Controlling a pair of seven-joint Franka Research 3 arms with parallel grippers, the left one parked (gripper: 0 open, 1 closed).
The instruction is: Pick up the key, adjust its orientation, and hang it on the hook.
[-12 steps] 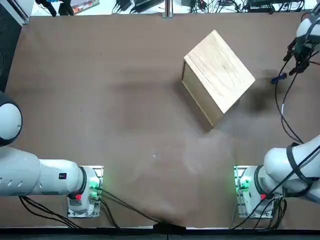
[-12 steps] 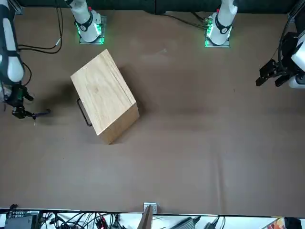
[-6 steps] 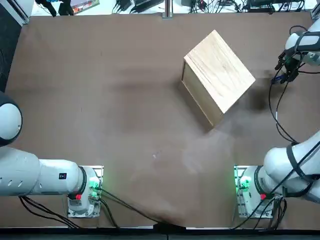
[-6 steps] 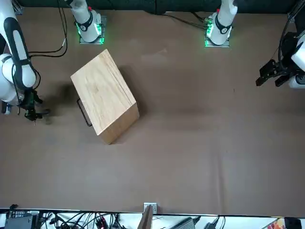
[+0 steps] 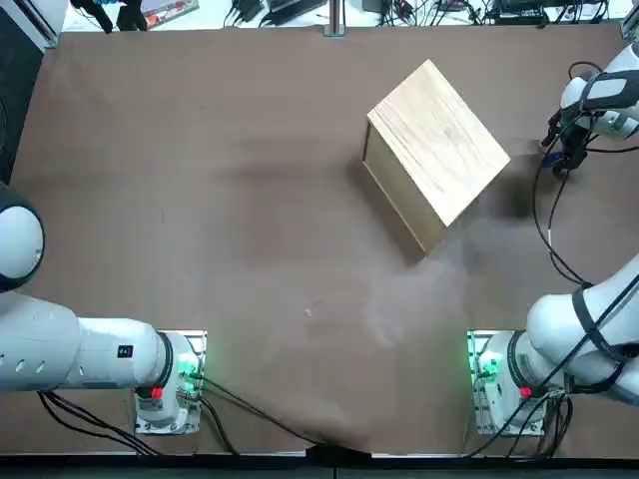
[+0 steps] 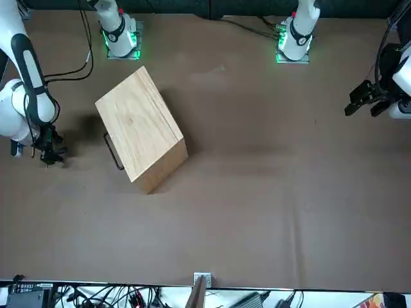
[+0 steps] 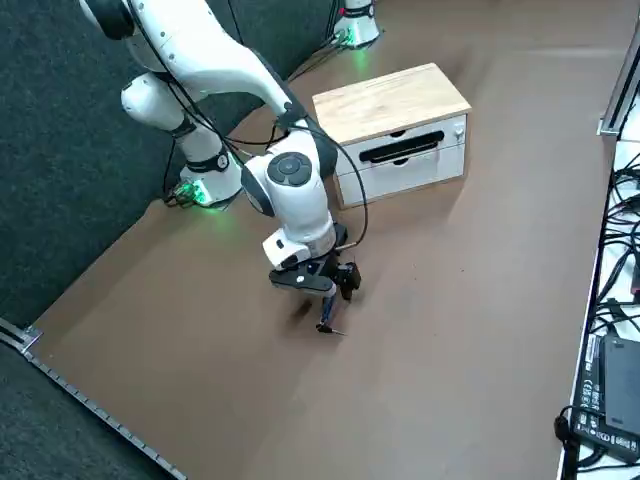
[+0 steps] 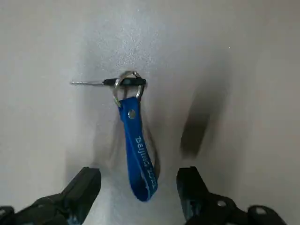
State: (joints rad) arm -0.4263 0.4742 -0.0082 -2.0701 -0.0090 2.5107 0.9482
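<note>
The key [image 8: 133, 136] lies flat on the brown table: a thin dark shaft, a metal ring and a blue looped strap. My right gripper [image 8: 138, 176] hovers just over it, open, one finger on each side of the strap's end and neither touching it. In the right side view the gripper [image 7: 335, 285] points down, and the key [image 7: 326, 322] shows just below it. From overhead the gripper [image 5: 559, 150] is right of the wooden box [image 5: 439, 140]. The hook is on the box's white front.
The wooden box [image 7: 390, 100] has a black handle [image 7: 400, 145] on its white front, which faces the gripper's side. The table's right edge [image 5: 635, 200] runs close by the gripper. Black cables [image 5: 544, 225] trail from the right arm.
My right gripper has swung in from the table's right edge and now stands over the key. The key has stayed where it lay, and the box has not moved.
</note>
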